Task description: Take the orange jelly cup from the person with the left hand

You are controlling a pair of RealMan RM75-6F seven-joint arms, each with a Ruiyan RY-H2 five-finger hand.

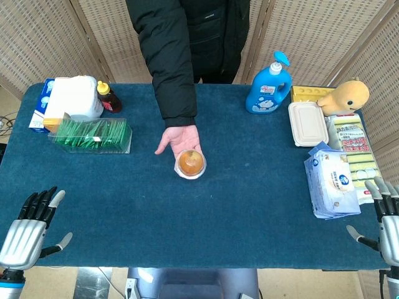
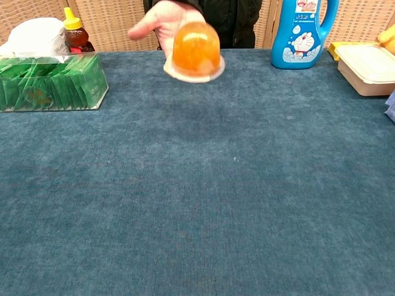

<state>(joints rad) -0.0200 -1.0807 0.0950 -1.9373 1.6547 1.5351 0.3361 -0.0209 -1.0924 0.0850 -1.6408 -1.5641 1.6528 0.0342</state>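
Observation:
The orange jelly cup point(image 1: 191, 163) lies in the person's upturned palm point(image 1: 177, 138) above the middle of the blue table; the chest view shows the jelly cup point(image 2: 196, 49) held above the cloth by the person's hand point(image 2: 162, 20). My left hand point(image 1: 30, 222) is held above the table's near left corner, fingers spread and holding nothing, far from the cup. My right hand point(image 1: 384, 219) is held above the near right corner, also with fingers apart and nothing in it. Neither hand shows in the chest view.
A clear box of green packets point(image 1: 93, 135), a white container point(image 1: 75, 96) and a sauce bottle point(image 1: 109, 98) stand back left. A blue detergent bottle point(image 1: 269, 86), a lidded food box point(image 1: 307, 123), a plush toy point(image 1: 346, 96), sponges point(image 1: 354, 148) and a tissue pack point(image 1: 330, 180) fill the right.

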